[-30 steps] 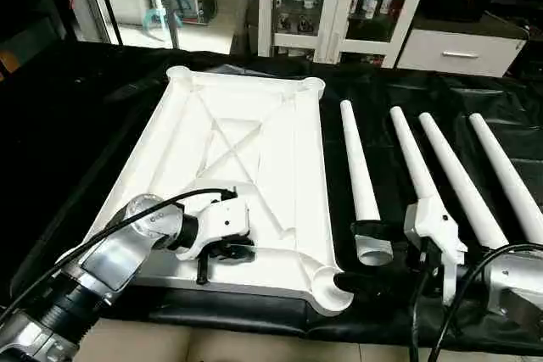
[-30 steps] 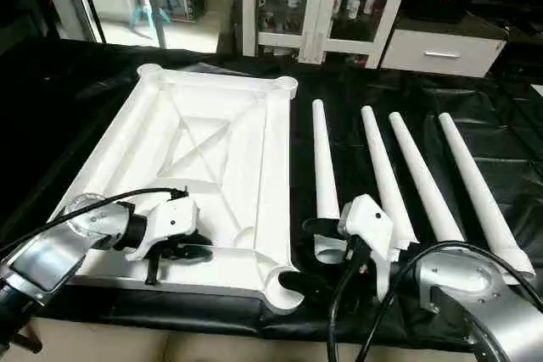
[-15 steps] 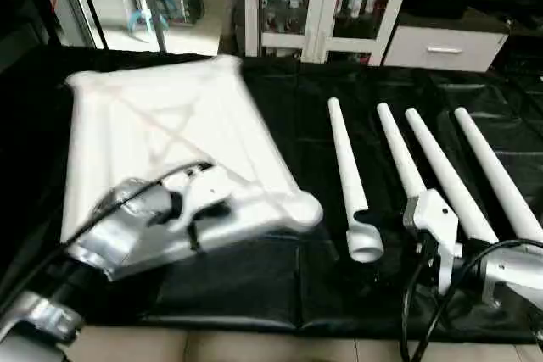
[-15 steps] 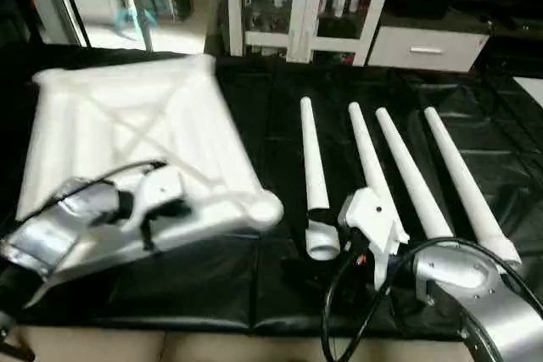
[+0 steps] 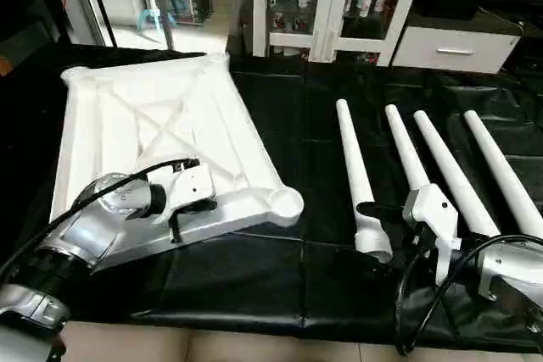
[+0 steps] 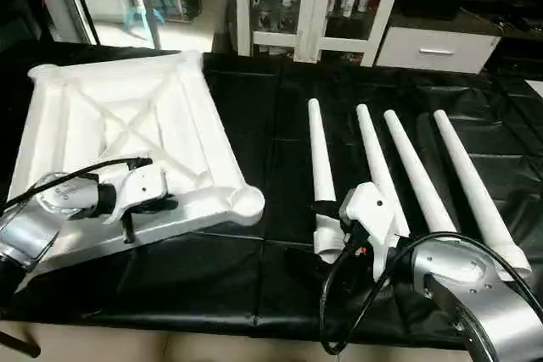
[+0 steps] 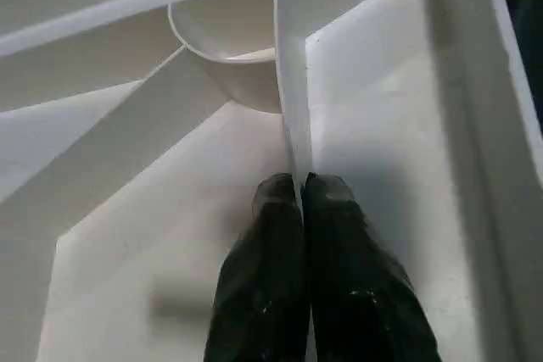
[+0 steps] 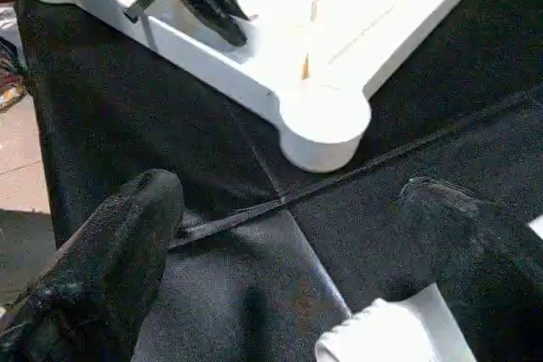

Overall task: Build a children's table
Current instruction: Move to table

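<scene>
The white tabletop lies underside up on the left, turned at an angle, its X ribs and a round corner socket showing. My left gripper is shut on a thin upright rib of the tabletop near its front edge. Four tapered white legs lie side by side on the right, the leftmost leg nearest the tabletop. My right gripper is open, one finger on each side of that leg's wide near end, not closed on it.
A black sheet covers the table; its front edge runs along the bottom, with floor below. A glass-door cabinet and a white drawer unit stand behind. Bare sheet separates the tabletop's corner from the legs.
The left gripper has closed on the rib and swung the tabletop, so its near corner has moved left, away from the legs. The camera shifted too. The right gripper stayed open at the leg's end.
</scene>
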You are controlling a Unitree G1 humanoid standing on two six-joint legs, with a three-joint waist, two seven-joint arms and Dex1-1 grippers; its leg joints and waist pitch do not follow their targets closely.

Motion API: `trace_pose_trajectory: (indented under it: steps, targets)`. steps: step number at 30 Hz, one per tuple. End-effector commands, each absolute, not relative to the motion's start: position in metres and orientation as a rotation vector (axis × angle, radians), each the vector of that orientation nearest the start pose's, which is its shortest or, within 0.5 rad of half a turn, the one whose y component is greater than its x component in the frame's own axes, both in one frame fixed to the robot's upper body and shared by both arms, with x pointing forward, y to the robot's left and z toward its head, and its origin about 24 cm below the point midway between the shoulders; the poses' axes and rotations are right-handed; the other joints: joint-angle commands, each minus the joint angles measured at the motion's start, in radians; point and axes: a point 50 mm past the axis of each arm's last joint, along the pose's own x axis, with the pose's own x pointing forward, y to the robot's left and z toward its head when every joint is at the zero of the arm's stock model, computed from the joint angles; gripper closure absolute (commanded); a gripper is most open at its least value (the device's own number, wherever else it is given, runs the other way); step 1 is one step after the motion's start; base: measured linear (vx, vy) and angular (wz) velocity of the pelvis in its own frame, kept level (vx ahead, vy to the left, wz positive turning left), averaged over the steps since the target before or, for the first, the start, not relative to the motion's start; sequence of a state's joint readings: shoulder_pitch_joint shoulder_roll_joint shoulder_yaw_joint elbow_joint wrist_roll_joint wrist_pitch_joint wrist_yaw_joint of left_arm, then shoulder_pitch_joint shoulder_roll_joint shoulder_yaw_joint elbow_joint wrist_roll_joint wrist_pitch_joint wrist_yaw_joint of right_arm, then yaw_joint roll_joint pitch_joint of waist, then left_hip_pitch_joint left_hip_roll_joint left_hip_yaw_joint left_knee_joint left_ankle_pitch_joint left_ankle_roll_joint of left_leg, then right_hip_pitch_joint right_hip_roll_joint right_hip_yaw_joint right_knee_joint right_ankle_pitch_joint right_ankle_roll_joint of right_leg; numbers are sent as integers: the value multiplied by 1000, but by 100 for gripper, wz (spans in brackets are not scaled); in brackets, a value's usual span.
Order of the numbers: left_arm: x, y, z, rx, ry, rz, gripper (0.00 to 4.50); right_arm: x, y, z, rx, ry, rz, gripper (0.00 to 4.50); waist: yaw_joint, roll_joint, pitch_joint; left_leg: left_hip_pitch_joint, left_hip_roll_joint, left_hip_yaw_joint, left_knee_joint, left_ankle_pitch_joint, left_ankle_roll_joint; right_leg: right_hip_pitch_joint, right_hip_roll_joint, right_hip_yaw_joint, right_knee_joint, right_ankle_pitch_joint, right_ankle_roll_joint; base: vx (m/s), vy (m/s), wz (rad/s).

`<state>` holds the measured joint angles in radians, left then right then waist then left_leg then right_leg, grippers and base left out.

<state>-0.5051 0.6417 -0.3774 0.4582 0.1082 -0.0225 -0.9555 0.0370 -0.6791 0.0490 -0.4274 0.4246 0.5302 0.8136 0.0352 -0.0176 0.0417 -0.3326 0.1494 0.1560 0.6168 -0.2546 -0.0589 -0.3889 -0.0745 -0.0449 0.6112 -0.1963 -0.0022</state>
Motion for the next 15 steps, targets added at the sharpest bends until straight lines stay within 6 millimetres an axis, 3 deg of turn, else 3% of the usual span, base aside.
trace_pose_trajectory:
  steps: [1,6,7,13,15]
  targets:
    - [302,185,50,801,417,-1132,445,217,-181,98,-206,313,989,0,4,-9,-38,-13,81,-26,-93,-109,55,39,-85,54,-68,-203,-215,0,0,0]
    - [302,182,50,801,410,-1138,445,217,-181,98,-205,311,986,0,6,-8,-38,-12,81,-23,-92,-101,61,40,-85,54,-66,-178,-232,0,0,0]
    - [309,186,52,825,403,-1076,419,218,-180,98,-202,308,984,0,6,-7,-37,-12,80,-23,-92,-109,59,40,-85,54,-68,-190,-229,0,0,0]
    - [315,200,63,822,423,-1014,366,217,-180,100,-182,298,983,0,11,-4,-35,-8,81,-23,-96,-157,37,36,-86,55,-76,-265,-208,0,0,0]
    - [315,202,71,793,395,-1018,350,217,-180,102,-157,289,981,0,10,-5,-37,-9,82,-24,-97,-148,30,37,-84,54,-73,-240,-206,0,0,0]
